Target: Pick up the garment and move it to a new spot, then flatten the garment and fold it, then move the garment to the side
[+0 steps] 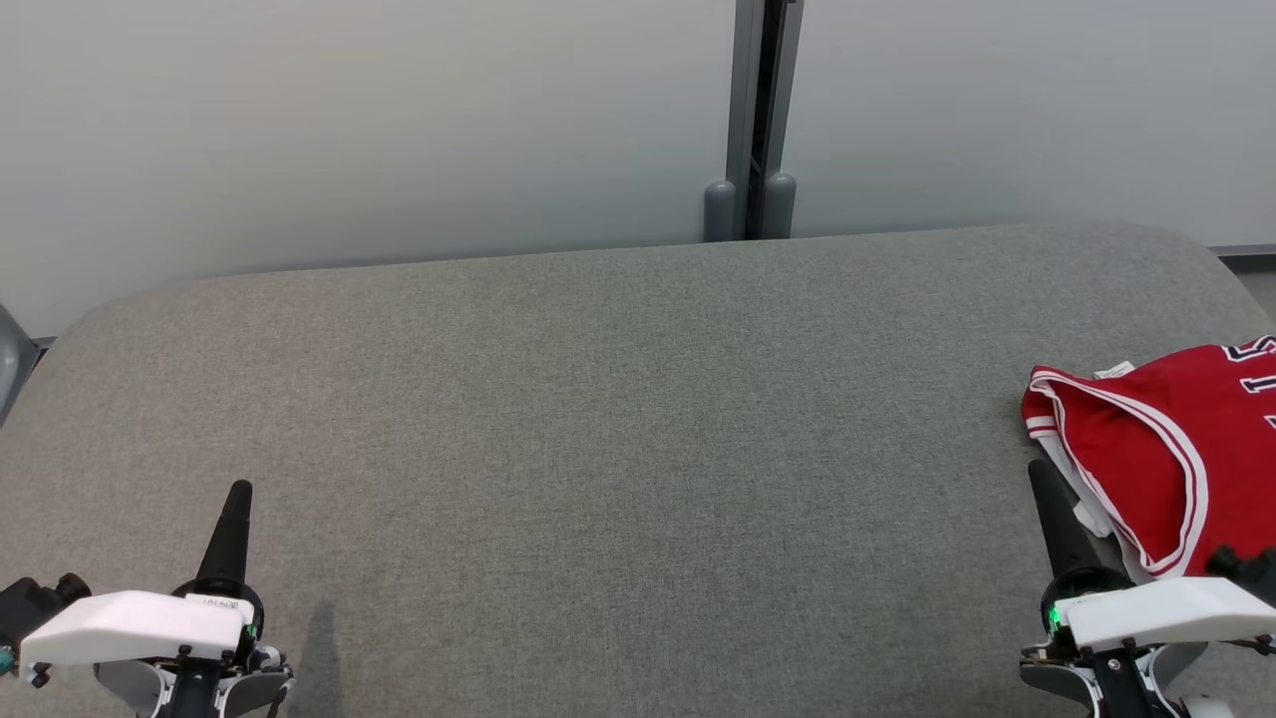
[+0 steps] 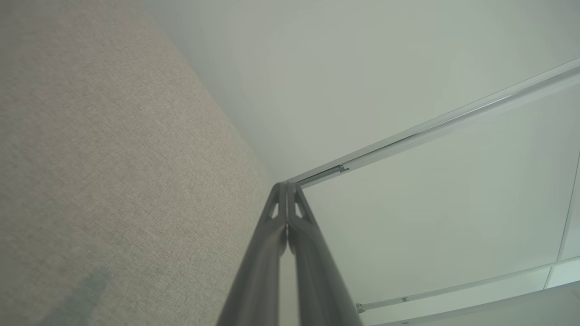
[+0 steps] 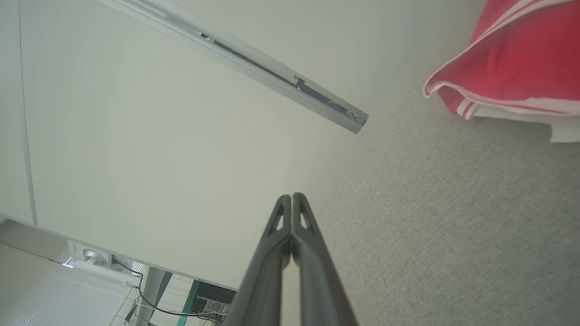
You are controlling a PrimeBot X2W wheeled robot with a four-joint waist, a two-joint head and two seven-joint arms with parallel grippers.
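The garment [image 1: 1156, 449] is a red sleeveless jersey with white trim, lying folded at the right edge of the grey table [image 1: 618, 419], partly cut off by the head view's border. Its corner also appears in the right wrist view as the garment [image 3: 507, 68] at the top right. My right gripper [image 1: 1042, 474] is shut and empty, just left of the jersey's near edge, fingers together [image 3: 292, 199]. My left gripper [image 1: 239, 491] is shut and empty at the lower left, far from the garment, its fingers pressed together [image 2: 286, 186].
A pale wall stands behind the table with a grey vertical post [image 1: 753, 120] at its middle. The fabric-covered table top has rounded far corners. In the right wrist view, some equipment with cables [image 3: 136, 280] sits beyond the wall panel.
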